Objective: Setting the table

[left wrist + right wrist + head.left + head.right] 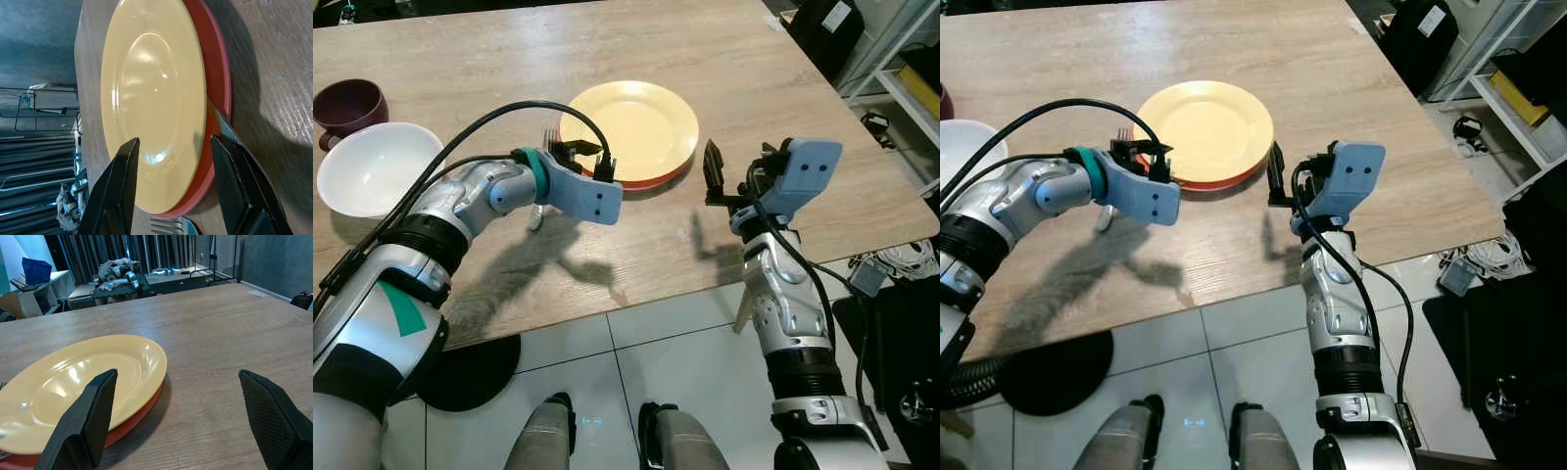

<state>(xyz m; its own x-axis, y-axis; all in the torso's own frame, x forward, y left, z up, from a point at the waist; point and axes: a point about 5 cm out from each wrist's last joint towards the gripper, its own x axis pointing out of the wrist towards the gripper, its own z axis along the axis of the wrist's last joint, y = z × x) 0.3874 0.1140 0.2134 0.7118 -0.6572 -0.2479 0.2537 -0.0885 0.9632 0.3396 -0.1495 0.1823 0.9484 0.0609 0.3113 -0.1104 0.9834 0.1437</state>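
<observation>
A yellow plate rests on a red plate in the middle of the wooden table. My left gripper hovers open at the stack's left rim, its fingers pointing across the yellow plate and holding nothing. A metal fork lies on the table just under this gripper, its tines beside the plates. My right gripper stands open to the right of the plates, near the table's front edge, with nothing between its fingers.
A white bowl sits at the left of the table, with a dark maroon mug behind it. Shelving and bags stand on the floor to the right. Black cables loop over both arms.
</observation>
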